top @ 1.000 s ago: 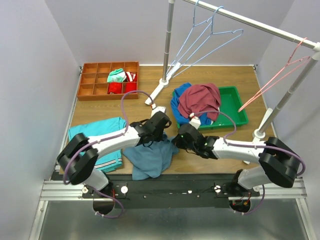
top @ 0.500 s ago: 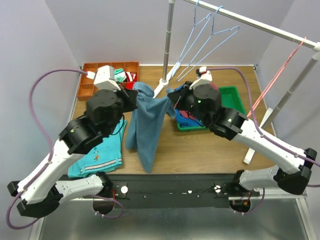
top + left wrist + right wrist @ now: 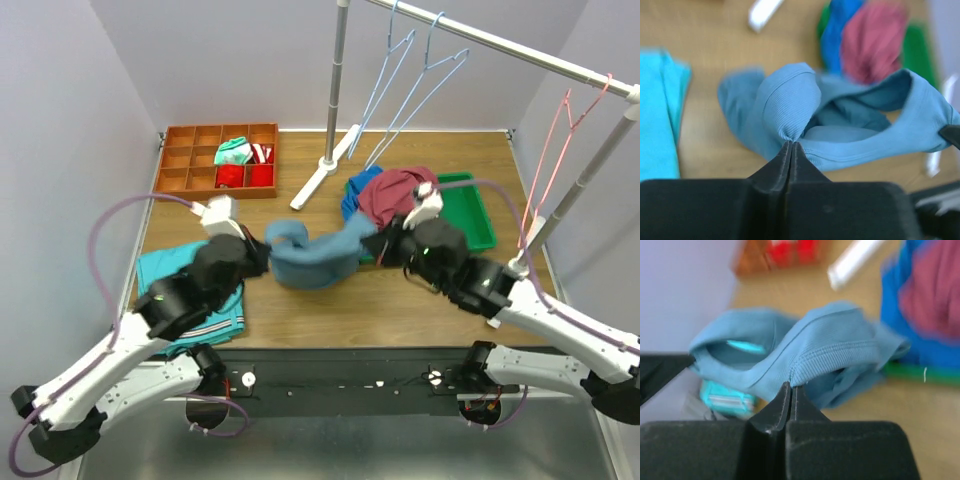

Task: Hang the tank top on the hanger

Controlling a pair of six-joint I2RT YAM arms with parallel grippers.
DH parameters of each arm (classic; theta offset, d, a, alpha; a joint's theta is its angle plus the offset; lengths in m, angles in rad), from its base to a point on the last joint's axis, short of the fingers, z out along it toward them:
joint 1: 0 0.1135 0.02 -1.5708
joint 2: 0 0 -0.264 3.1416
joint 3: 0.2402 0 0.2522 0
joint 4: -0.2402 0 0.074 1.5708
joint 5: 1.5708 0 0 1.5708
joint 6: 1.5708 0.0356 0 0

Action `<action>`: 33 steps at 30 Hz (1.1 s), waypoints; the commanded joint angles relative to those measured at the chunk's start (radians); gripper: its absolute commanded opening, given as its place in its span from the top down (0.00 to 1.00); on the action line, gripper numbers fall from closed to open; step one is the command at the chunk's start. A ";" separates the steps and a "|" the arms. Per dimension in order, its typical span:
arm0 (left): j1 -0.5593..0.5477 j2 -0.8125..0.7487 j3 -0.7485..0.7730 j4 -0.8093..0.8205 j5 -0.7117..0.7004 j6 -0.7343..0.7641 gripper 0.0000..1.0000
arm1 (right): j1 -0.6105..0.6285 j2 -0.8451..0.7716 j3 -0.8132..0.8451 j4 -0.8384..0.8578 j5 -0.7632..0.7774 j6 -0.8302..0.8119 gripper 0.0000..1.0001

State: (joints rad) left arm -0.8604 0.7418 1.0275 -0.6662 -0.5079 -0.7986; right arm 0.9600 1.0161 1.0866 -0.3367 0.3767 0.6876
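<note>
Up from their low pose a second earlier, both arms now work higher. Left gripper (image 3: 262, 254), jaws pinched shut on a ribbed edge, holds one end of the tank top (image 3: 315, 258), sagging bunched over mid-worktop. Right gripper (image 3: 387, 250) clamps the opposite edge, likely to spread an opening. The light-blue hangers hang on the rail above the far edge, well apart.

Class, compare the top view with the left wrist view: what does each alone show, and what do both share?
Top view only: the rail with two light-blue hangers, a pink hanger, the orange tray. Left wrist only: the left hand pinched shut on a fold of the tank top. Both: the tank top, the maroon shirt, the teal garment.
</note>
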 commanded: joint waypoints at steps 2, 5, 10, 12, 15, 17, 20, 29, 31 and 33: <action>-0.003 -0.164 -0.499 0.137 0.267 -0.212 0.68 | 0.023 -0.128 -0.649 0.195 -0.267 0.324 0.77; -0.003 -0.258 -0.599 0.203 0.307 -0.234 0.40 | 0.078 -0.168 -0.760 0.156 -0.219 0.368 0.61; -0.003 -0.279 -0.520 0.156 0.247 -0.174 0.26 | 0.098 -0.166 -0.694 0.035 -0.108 0.310 0.44; -0.005 -0.245 -0.457 0.140 0.217 -0.125 0.25 | 0.098 -0.142 -0.663 0.015 -0.073 0.285 0.41; -0.005 -0.187 -0.364 0.126 0.181 -0.042 0.13 | 0.097 -0.096 -0.634 0.001 -0.041 0.267 0.40; -0.003 -0.123 -0.273 0.146 0.166 0.019 0.11 | 0.098 -0.083 -0.628 0.005 -0.032 0.257 0.40; -0.005 0.003 -0.117 0.155 0.092 0.149 0.11 | 0.098 -0.090 -0.626 0.016 -0.029 0.251 0.40; 0.084 0.514 0.507 0.169 0.149 0.522 0.19 | 0.098 -0.117 -0.640 -0.004 -0.012 0.265 0.39; 0.112 0.580 0.593 0.166 0.195 0.553 0.21 | 0.098 -0.128 -0.642 -0.011 -0.004 0.266 0.37; 0.142 0.655 0.690 0.174 0.264 0.593 0.23 | 0.097 -0.136 -0.634 -0.022 0.001 0.268 0.37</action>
State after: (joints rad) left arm -0.7750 1.2663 1.5345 -0.4980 -0.3706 -0.3847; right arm 1.0531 0.9077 0.4362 -0.3145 0.3252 0.9504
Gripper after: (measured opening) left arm 0.794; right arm 0.623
